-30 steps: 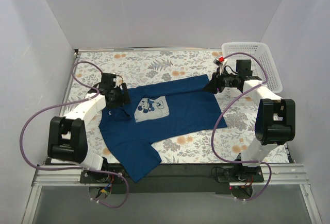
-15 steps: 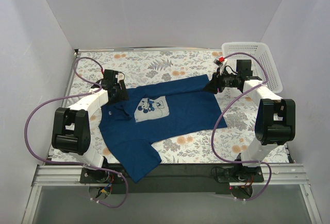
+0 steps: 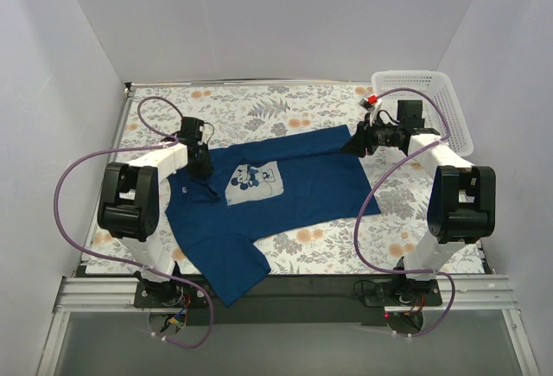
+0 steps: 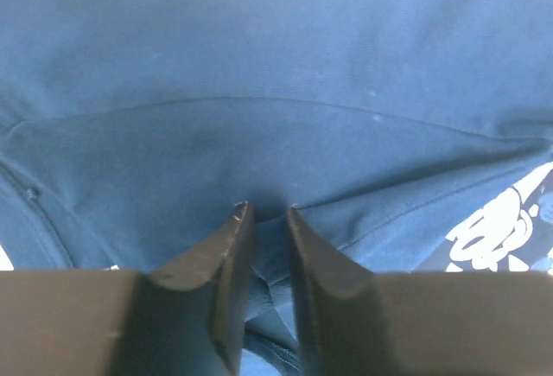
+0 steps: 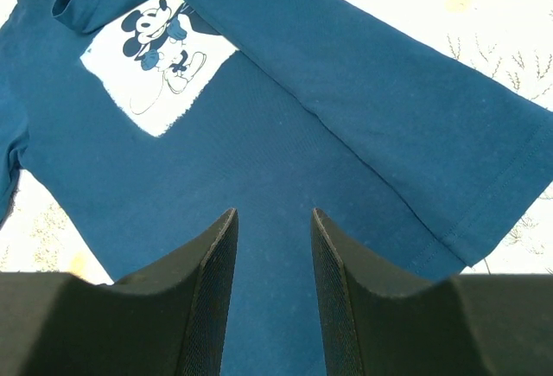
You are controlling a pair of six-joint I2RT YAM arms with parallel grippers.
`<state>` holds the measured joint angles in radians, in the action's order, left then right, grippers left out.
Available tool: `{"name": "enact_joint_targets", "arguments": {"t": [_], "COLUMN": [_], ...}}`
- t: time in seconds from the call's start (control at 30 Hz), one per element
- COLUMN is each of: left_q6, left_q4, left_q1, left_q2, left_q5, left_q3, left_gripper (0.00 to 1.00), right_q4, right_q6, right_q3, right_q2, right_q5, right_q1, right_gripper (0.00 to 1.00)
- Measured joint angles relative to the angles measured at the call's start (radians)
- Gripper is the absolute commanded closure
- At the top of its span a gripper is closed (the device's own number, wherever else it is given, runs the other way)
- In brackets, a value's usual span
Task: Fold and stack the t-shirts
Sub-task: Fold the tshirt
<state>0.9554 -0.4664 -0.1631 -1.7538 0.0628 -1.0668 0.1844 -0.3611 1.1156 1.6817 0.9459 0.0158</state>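
- Cotton t-shirt (image 3: 302, 188), navy, is lying spread on floral table (image 3: 259, 112), pale square print up.
- Left gripper (image 4: 266, 212) is pinching creased fabric near collar.
- Right gripper (image 5: 272, 213) is hovering parted near hem.

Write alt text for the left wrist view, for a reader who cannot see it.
The left gripper, its two dark fingers drawn nearly together, pinches a small ridge of the navy t-shirt that fills the view, and creases run out from the tips. A bit of the white print shows at the lower right edge.
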Motion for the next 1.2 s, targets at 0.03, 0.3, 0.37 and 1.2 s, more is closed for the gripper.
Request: {"name": "enact_joint_targets", "arguments": {"t": [0.03,0.3,0.37,1.2], "left_q6": [-0.004,-0.017,-0.017,0.125], "left_q4": [0.0,-0.014,-0.023,-0.003], "left_q1": [0.0,0.0,0.0,-0.11], "left_q2": [0.001,0.062,0.082,0.154], "left_q5": [-0.008,-0.088,-0.118,-0.546], "left_q3": [0.0,0.0,0.0,0.093], "left_gripper": [0.88,1.0,1.0,0.7], "right_q4": [0.0,0.0,0.0,0.0], "right_q6": [0.0,0.0,0.0,0.004], "right_q3": [0.0,0.0,0.0,0.0], "right_q2": [0.0,0.0,0.0,0.0], "right_q5": [0.0,0.0,0.0,0.008], "right_q1": [-0.001,-0.002,-0.002,-0.039], "right_gripper": [0.6,0.61,0.61,0.61]}}
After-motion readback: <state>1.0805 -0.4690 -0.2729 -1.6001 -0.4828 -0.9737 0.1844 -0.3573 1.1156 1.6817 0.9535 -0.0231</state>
